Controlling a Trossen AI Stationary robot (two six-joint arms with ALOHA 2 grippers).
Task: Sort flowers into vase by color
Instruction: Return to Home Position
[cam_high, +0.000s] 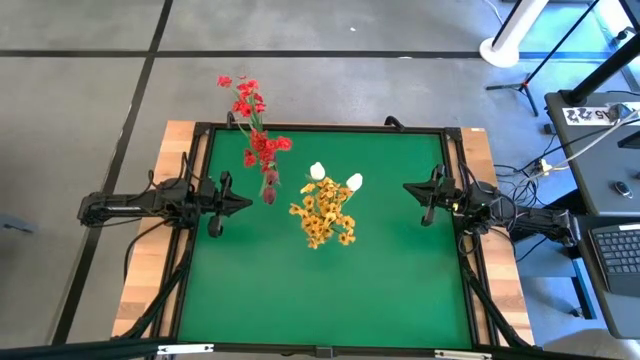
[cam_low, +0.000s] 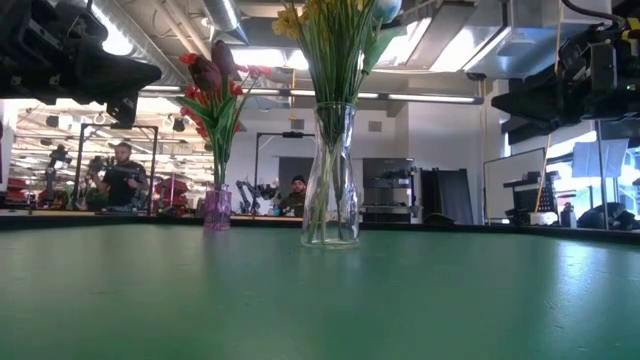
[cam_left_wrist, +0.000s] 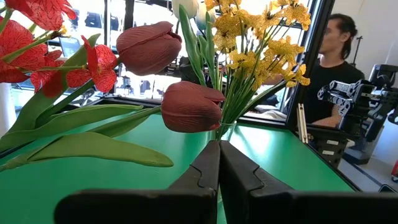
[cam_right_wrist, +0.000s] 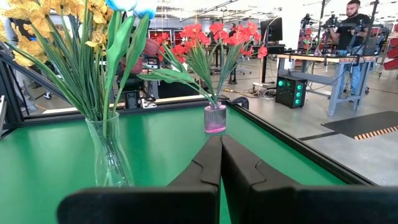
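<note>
A clear glass vase (cam_low: 331, 180) stands upright at the table's middle and holds yellow-orange flowers (cam_high: 324, 215) and white buds (cam_high: 318, 171). A small pink vase (cam_right_wrist: 215, 118) stands on the table toward the far left and holds red flowers (cam_high: 262, 145), among them dark red tulip buds (cam_left_wrist: 189, 106). My left gripper (cam_high: 248, 203) hovers level at the left side, shut and empty, pointing toward the clear glass vase. Level at the right side, my right gripper (cam_high: 406, 187) is also shut and empty. Each wrist view shows its own shut fingertips, left (cam_left_wrist: 219, 144) and right (cam_right_wrist: 221, 138).
A black raised frame (cam_high: 330, 129) borders the green table. The near half of the green surface (cam_high: 320, 300) is bare. People stand at benches in the room beyond, one close behind the right edge (cam_left_wrist: 329, 68). Cables and a desk (cam_high: 600, 180) are off to the right.
</note>
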